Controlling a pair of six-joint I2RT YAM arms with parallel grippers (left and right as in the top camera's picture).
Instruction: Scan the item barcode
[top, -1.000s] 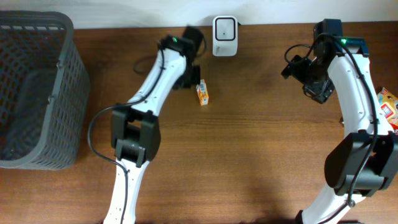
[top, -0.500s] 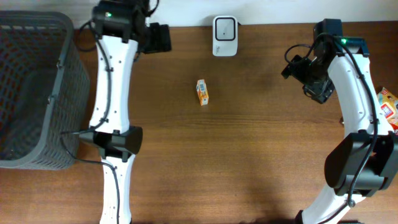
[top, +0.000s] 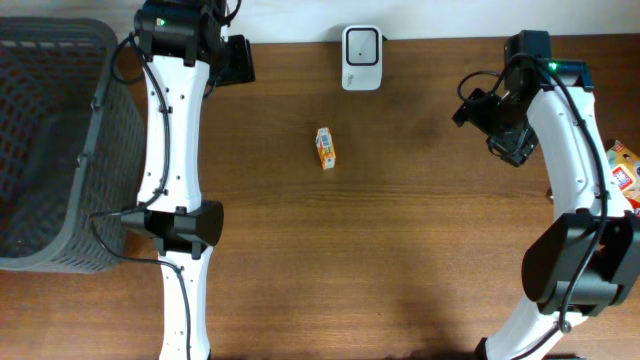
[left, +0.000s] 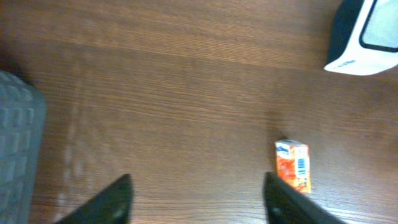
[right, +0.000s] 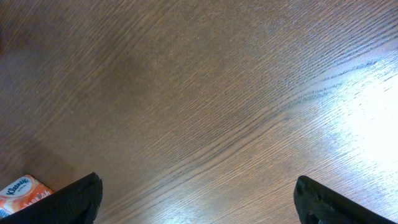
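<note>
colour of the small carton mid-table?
The carton is orange with a white end and a barcode panel. Clearest in the left wrist view.

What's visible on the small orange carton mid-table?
The orange carton is a small cardboard-looking box: orange printed faces, one white end with blue marking, and a barcode on a white strip facing up. It lies flat on the wooden table, in front of the white scanner and apart from it. Nothing else touches it.
</note>
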